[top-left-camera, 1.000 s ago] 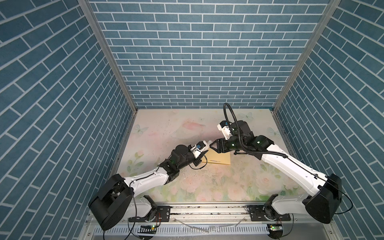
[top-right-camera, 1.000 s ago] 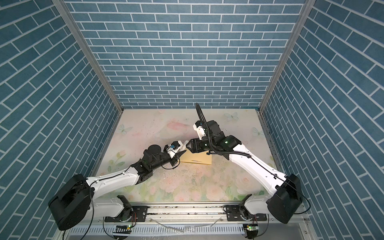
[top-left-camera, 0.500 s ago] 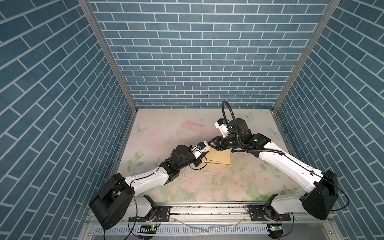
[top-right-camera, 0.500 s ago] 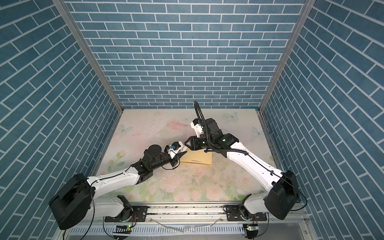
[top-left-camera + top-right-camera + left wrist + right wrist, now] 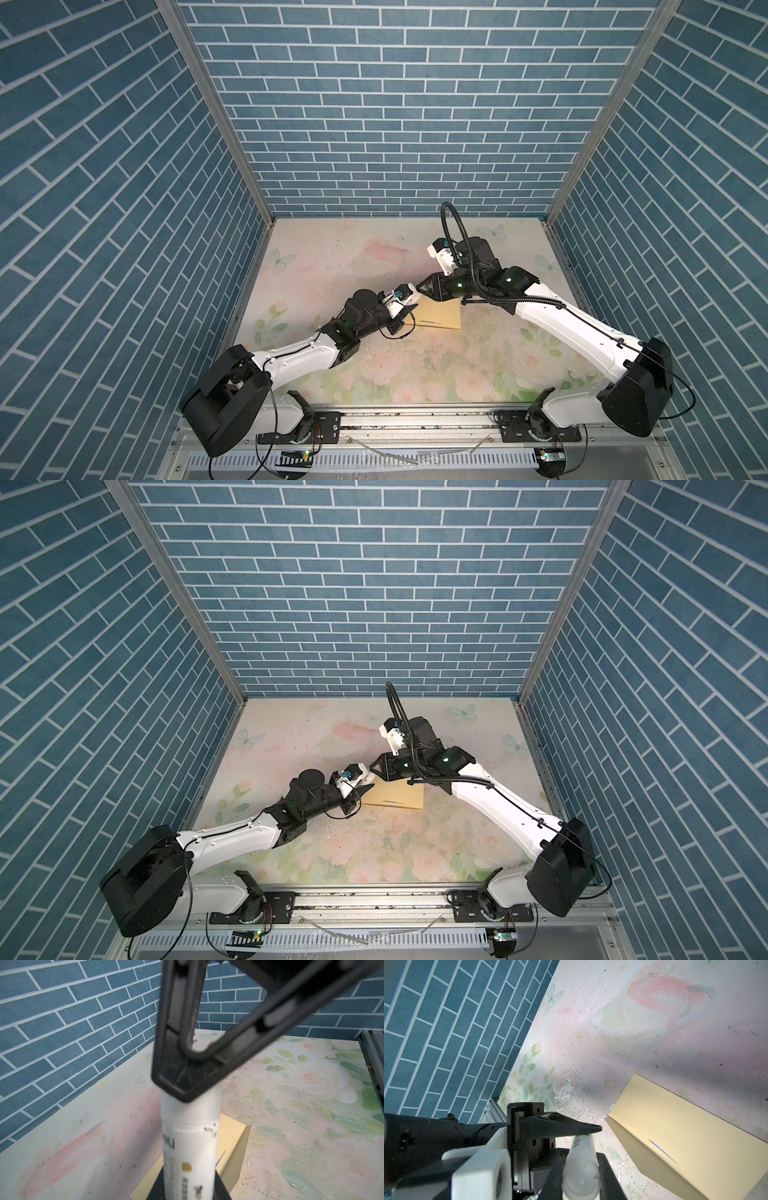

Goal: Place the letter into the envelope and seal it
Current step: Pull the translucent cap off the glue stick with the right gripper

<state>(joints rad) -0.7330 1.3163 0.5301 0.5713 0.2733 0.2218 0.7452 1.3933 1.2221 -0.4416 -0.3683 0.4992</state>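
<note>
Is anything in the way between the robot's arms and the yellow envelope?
Only the white glue stick. The left end effector grips its body and the right end effector is clamped on its cap, well above the envelope. Nothing lies on the envelope itself.

Bright, even light; both top views are sharp. In the wrist views the near glue stick (image 5: 189, 1147) blurs, and soft shadows cross the tabletop (image 5: 654, 1053).

One yellow envelope (image 5: 440, 318), one white glue stick (image 5: 189, 1147), one left hand (image 5: 188, 1190), one right hand (image 5: 580, 1167), two hands in all, one floral surface (image 5: 374, 266).
</note>
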